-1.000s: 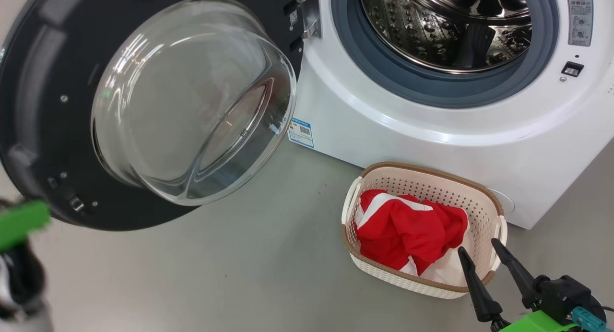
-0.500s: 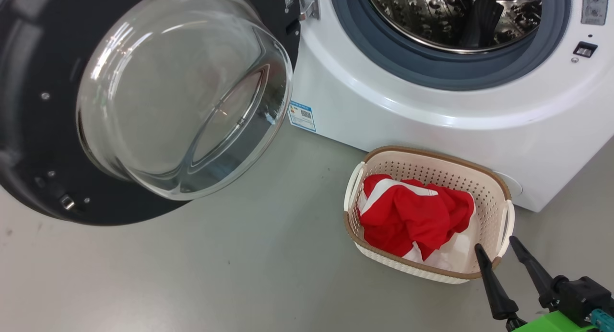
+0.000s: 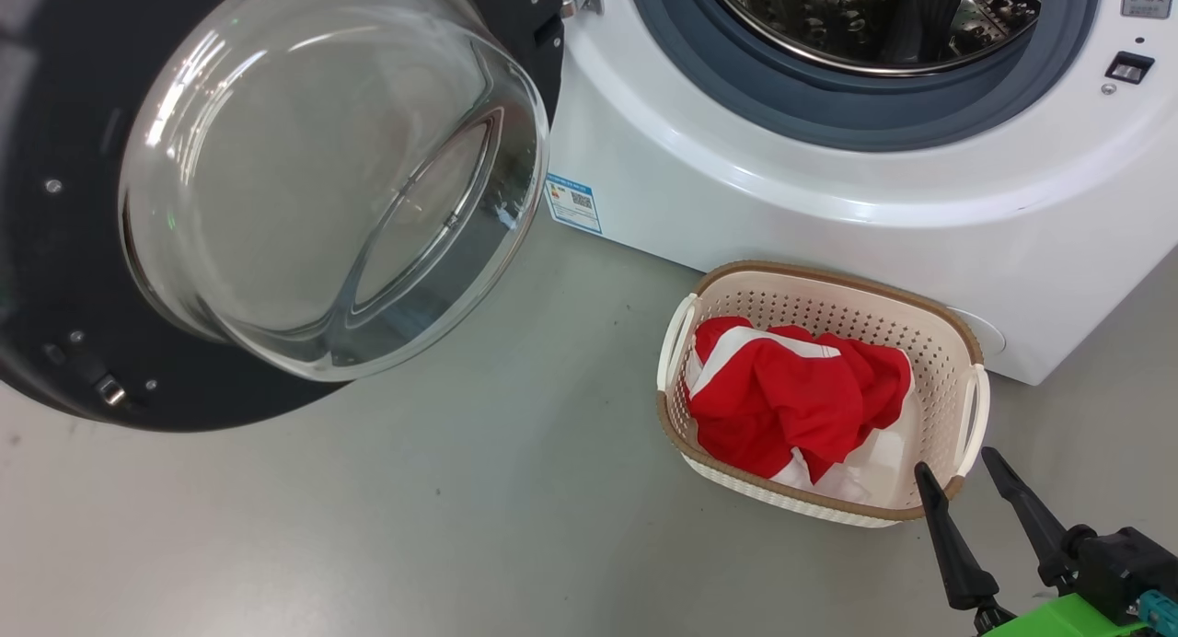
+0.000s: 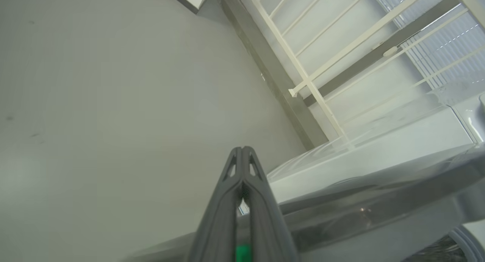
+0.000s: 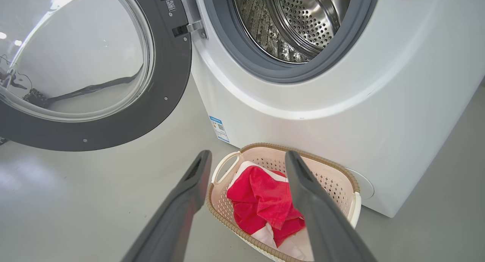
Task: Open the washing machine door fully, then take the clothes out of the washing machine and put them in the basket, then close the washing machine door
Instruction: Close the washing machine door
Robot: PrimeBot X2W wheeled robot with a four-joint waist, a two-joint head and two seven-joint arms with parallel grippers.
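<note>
Head view: clothes (image 3: pixel 791 398) near right claw (image 3: pixel 956 460)

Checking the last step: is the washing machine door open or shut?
Open. The washing machine door stands swung out on its hinge, leaving the steel drum exposed.

Grey floor (image 3: pixel 414 526) bears washing machine (image 3: pixel 828 232) and basket (image 3: pixel 828 317).

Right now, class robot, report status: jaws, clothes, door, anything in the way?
Left jaws shut, empty, beside the washing machine door. Right jaws open, empty, near the basket. Clothes in basket; door wide open. Nothing seen blocking its swing.
</note>
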